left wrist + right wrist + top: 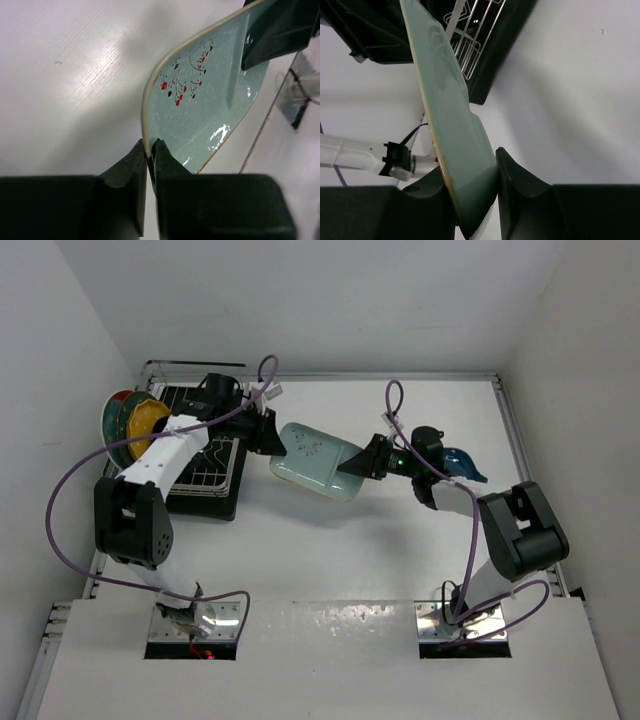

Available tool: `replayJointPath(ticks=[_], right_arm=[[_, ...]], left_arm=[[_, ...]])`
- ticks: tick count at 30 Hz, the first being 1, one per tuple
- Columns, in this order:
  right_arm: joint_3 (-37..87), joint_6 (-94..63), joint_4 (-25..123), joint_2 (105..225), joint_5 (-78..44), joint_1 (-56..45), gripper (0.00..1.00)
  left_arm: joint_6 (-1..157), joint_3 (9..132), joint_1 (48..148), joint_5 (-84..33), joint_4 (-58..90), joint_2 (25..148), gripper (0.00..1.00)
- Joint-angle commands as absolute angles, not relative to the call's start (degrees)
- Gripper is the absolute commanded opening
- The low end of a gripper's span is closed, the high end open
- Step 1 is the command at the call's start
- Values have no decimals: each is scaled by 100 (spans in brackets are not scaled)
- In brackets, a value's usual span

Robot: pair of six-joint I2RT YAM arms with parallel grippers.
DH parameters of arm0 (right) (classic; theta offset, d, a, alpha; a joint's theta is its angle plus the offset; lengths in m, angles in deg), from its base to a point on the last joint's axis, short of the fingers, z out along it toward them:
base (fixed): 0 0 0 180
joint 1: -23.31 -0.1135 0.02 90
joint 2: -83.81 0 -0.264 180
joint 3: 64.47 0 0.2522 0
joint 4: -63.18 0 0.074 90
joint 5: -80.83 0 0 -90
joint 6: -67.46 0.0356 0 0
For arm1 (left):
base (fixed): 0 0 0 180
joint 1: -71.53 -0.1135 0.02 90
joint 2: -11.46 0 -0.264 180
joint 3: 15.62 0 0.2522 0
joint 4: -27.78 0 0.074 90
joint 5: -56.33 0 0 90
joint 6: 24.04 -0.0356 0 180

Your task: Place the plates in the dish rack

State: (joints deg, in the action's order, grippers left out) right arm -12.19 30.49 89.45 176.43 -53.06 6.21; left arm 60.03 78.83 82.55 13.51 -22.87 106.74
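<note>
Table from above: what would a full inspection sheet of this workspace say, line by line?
Surface: white table.
Job's things: pale green plate held between both arms; coloured plates standing at the dish rack, far left; blue dish by the right arm.
Clutter: nothing seen.
Grippers: left gripper and right gripper each shut on the green plate, at opposite ends.
Cables: purple cables looped along each arm.
Surroundings: white walls.

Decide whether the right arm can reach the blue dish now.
Probably not: the blue dish is near, but the right jaws are shut on the green plate, also pinched by the left jaws.
</note>
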Motion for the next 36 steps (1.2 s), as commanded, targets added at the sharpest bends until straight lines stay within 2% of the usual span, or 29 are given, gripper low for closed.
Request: replayJointPath(ticks=[1, 3, 5, 6, 7, 10, 11, 15, 19, 28, 30, 32, 33, 35, 36], right_arm=[[-949, 2933, 9030, 17461, -5302, 599, 0], [-756, 2400, 8445, 17304, -5425, 582, 0], [-485, 2054, 7994, 17224, -5495, 591, 0], [-396, 1417, 7270, 17162, -5548, 565, 0], [-308, 1176, 7001, 17144, -5531, 556, 0], [227, 85, 5875, 17091, -5601, 547, 0], [316, -29, 5552, 17083, -5619, 564, 0], [711, -364, 5188, 17091, -5934, 521, 0], [878, -330, 5162, 17118, -6251, 415, 0], [809, -312, 5109, 16837, -6462, 178, 0], [730, -268, 5249, 16732, -6401, 186, 0], [572, -181, 5572, 16643, -6209, 195, 0], [467, -102, 5679, 16574, -6121, 213, 0], [326, 153, 6188, 16520, -5998, 248, 0], [299, 180, 6286, 16529, -5944, 248, 0]], left_arm=[[5384, 7892, 8479, 1793, -2025, 10163, 27], [4876, 7944, 8541, 1478, -2271, 10163, 52], [4306, 8137, 8541, 1266, -2630, 10163, 65], [4120, 8225, 8593, 1160, -2746, 10216, 72], [3909, 8469, 8594, 1011, -2877, 10216, 82], [3004, 9162, 8594, 957, -3606, 10434, 97], [2740, 9314, 8646, 1044, -3826, 10505, 99], [1694, 9500, 9032, 1045, -4477, 10717, 99], [1324, 9500, 9428, 1114, -4531, 11015, 99], [1472, 9755, 9570, 1440, -4240, 11551, 99], [1297, 9755, 9640, 1581, -4477, 11605, 92], [860, 9807, 9701, 1660, -5072, 11736, 80], [735, 9808, 9762, 1782, -5276, 11858, 67], [419, 9860, 9763, 1836, -5819, 11973, 55], [330, 9913, 9815, 1914, -5980, 12026, 38]])
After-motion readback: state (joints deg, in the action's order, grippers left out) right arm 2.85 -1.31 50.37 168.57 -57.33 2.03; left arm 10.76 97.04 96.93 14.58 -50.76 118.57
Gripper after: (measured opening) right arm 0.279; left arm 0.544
